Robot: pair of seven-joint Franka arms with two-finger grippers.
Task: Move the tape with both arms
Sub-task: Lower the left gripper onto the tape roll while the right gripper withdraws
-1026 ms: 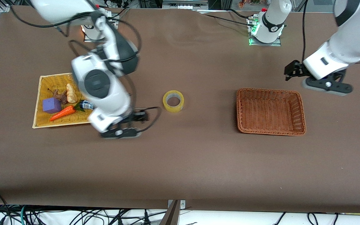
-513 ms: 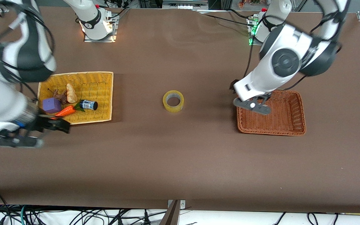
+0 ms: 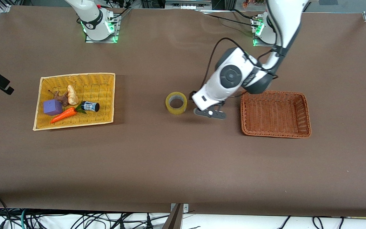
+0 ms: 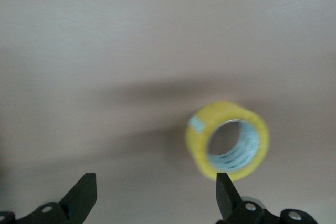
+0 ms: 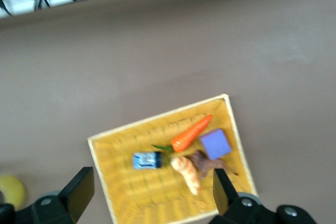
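While tape (image 3: 176, 102) lies free, left end effector (image 4: 155, 195) gapes wide, seemingly empty.

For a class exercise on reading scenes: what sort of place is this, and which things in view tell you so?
Most likely a robotics lab test bench. Two arm bases are bolted to a brown-covered table, loose cables trail along its edge, and props are laid out: a tape roll, a yellow basket of toy items, an empty brown basket.

one tape (image 3: 176, 102), two baskets (image 3: 106, 95) (image 3: 303, 111), one carrot (image 3: 63, 115), one bottle (image 3: 90, 106).
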